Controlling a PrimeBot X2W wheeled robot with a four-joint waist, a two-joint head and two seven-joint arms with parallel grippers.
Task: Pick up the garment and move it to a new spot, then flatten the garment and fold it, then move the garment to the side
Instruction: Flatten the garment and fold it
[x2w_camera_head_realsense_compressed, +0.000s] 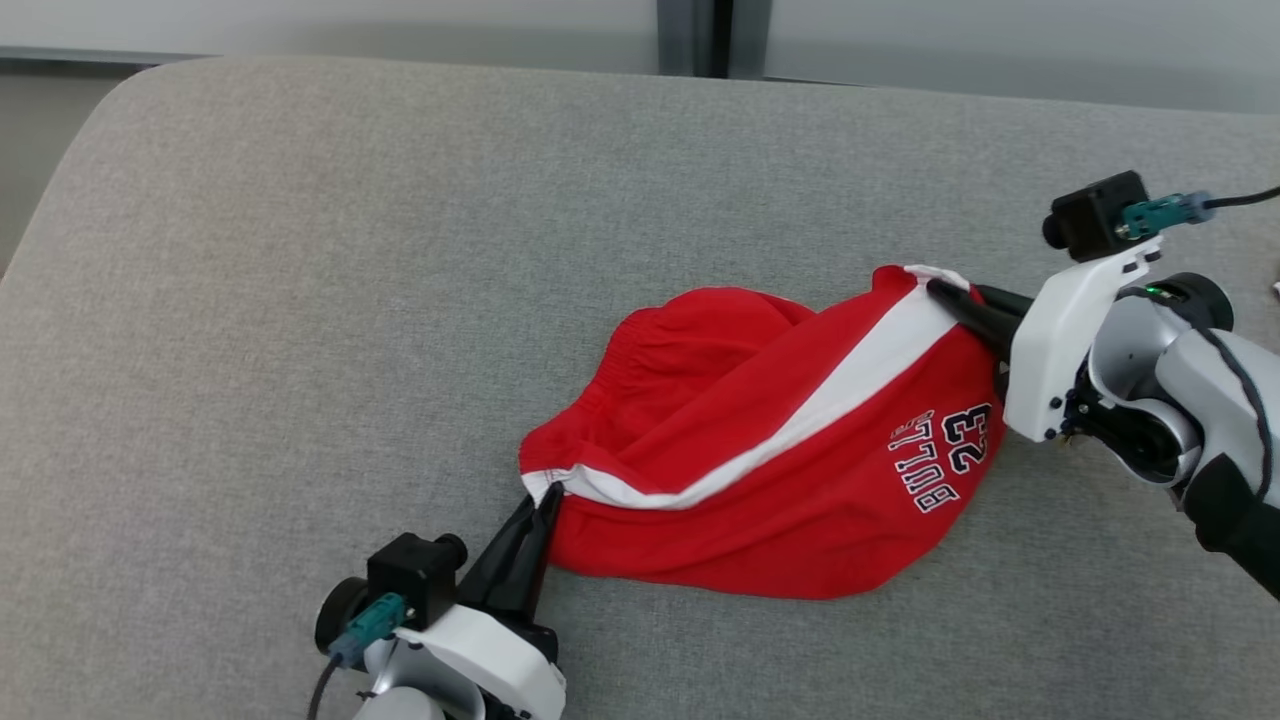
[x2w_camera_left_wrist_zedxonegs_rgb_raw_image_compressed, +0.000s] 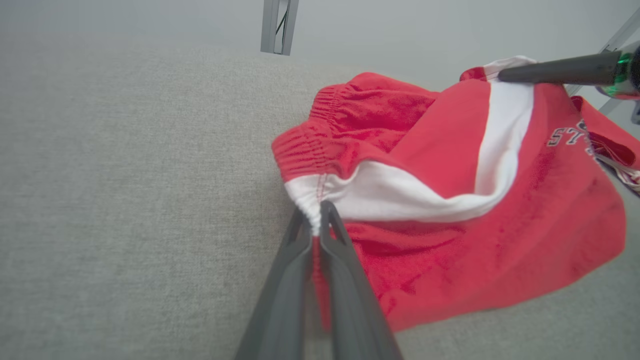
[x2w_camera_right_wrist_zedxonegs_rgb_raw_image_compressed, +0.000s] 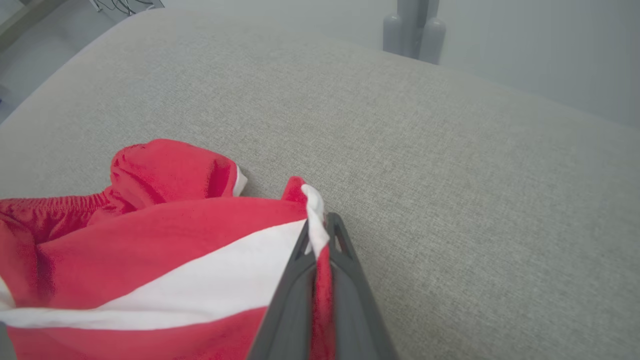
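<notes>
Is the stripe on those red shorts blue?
No, the stripe running across the shorts is white.

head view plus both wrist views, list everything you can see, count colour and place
shorts: 1, red with the number 23 printed on them, bunched at the middle right of the surface
stripe: 1, white, running along the shorts from one held end to the other
padded surface: 1, grey fabric, under everything
post: 1, dark grey, behind the far edge of the surface
left end effector: 1, dark fingers, shut on the near left end of the shorts
right end effector: 1, dark fingers, shut on the far right end of the shorts
</notes>
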